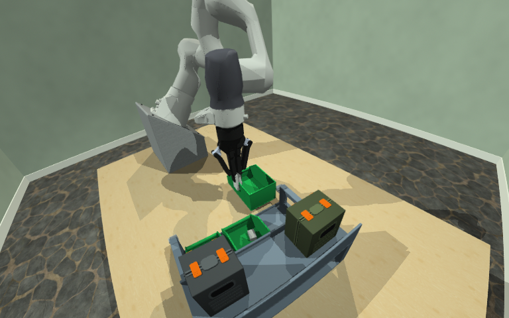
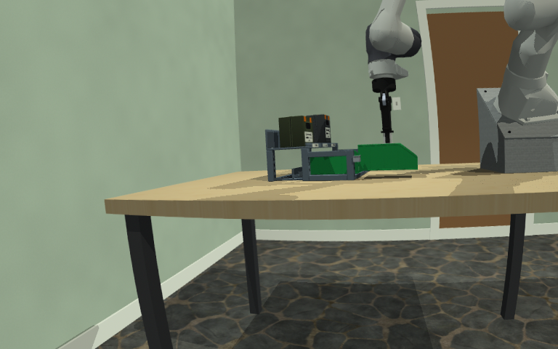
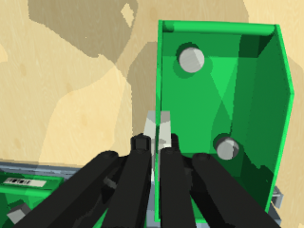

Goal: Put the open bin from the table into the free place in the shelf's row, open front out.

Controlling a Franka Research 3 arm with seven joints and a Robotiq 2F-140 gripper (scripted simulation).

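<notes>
Green bin [image 1: 258, 191] hangs just off the worktop [image 1: 375, 240], its thin side wall pinched in the tool [image 1: 236, 183]; next it must go over the shelf [image 1: 262, 258] lip

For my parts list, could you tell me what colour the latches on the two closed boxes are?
Orange latches, clearest in the top view.

Light: even, moderately bright.
Shadows: hard-edged, overlapping patches on the table [image 1: 394, 262].
Focus: sharp throughout, no glare.
Distortion: top view bends toward its edges.
</notes>
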